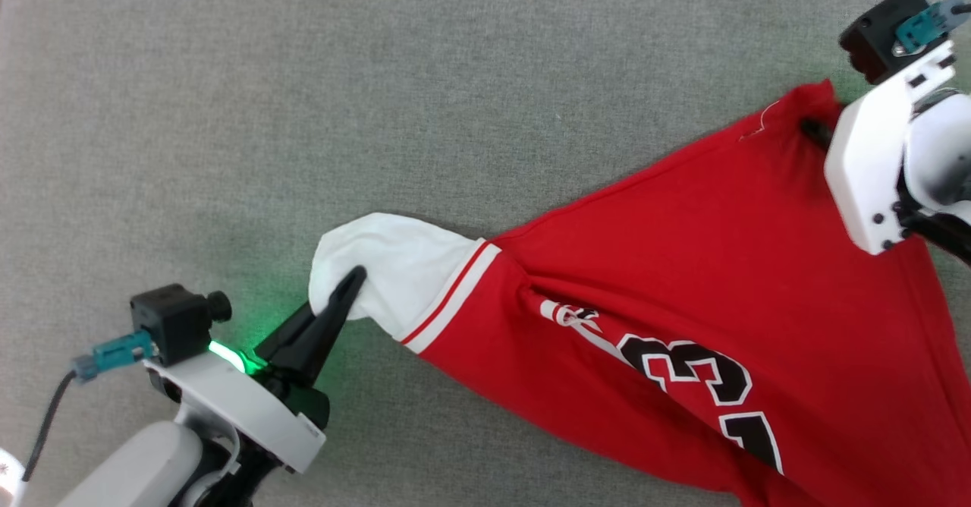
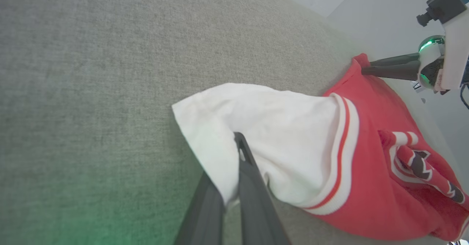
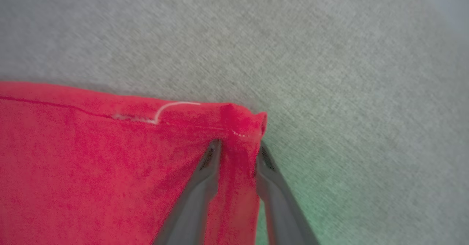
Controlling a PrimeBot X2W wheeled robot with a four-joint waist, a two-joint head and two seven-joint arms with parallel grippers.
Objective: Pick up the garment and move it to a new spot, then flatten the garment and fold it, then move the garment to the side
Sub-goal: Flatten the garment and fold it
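At seven o'clock in the head view we saw the left gripper (image 1: 350, 283), its fingers pointing toward one o'clock and pinched tight on the end of the white sleeve (image 1: 402, 264). A green light (image 1: 227, 355) glowed at its wrist. From there the garment (image 1: 721, 249) stretched across the grey fabric surface (image 1: 303, 112) toward two o'clock. Its red body spread down to five o'clock, with the black number 23 (image 1: 705, 370) near the lower edge. At two o'clock the right gripper (image 3: 238, 147) stood narrow, one finger on each side of a bunched fold at the red hem corner (image 3: 242, 120), both closing on the cloth but not yet gripping it.
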